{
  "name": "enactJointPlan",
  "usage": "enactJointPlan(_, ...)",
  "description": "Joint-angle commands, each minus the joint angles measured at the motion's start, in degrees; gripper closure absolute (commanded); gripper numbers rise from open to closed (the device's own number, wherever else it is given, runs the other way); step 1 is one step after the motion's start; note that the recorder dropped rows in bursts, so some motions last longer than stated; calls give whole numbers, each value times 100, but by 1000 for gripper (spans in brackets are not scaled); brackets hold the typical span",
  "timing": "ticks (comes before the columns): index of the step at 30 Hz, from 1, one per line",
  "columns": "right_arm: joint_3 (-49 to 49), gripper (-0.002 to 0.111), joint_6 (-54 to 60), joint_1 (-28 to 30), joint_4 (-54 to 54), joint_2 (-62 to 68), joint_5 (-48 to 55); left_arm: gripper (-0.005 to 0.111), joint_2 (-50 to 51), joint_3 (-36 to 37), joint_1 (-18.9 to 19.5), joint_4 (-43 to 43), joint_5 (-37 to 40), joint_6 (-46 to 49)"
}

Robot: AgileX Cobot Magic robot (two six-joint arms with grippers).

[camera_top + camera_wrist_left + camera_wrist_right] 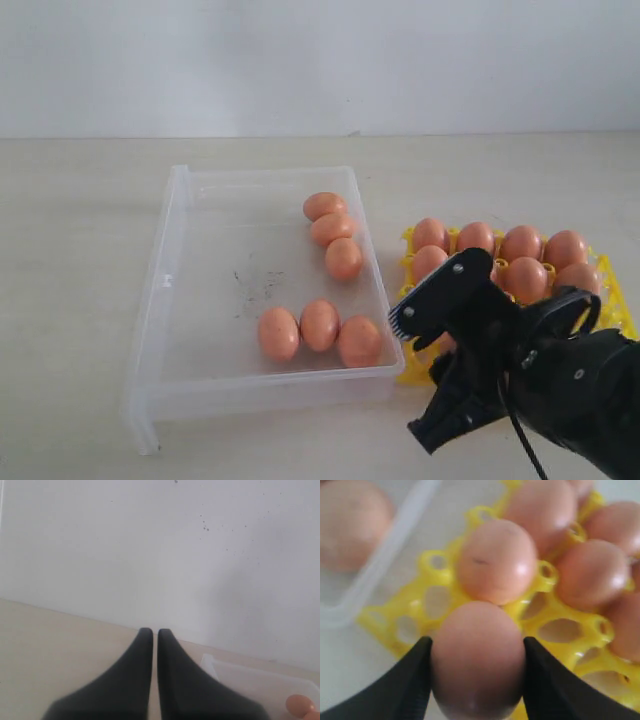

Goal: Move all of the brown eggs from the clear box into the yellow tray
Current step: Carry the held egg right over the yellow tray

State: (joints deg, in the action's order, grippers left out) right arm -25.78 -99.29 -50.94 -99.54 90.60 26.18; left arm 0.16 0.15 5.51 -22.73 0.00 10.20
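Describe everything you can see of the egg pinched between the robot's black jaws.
The held egg is a smooth, pinkish-brown oval with a faint sheen and no visible cracks. Black jaws press on its two opposite sides, gripping it. It is at an outer edge of the yellow tray, beside a seated egg bearing a small dark mark; whether they touch, or whether it rests in a cup, cannot be told. In the exterior view the right arm hides it.

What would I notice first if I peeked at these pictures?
A smooth brown oval egg pinched between the right arm's black jaws, just above the bright yellow plastic egg tray, already partly filled. Beside it, six more brown eggs wait in the shallow clear plastic box.
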Motion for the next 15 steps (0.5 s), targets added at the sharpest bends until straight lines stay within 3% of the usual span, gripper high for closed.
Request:
enactJointPlan(1,26,109,1213,10,-41,-190,-1647,103,-16,-15,-27,-19,0,43)
enactJointPlan(4,-33,109,1569,10,-41,-399,-2331,103,-16,-15,-27,-19,0,43)
enactJointPlan(7,-100,109,1742,10,-41,-708,-2355,103,-16,-15,-27,-19,0,43)
enactJointPlan(15,-103,109,1126,10,-41,-1689,-1068,103,-16,-15,-27,-19,0,43)
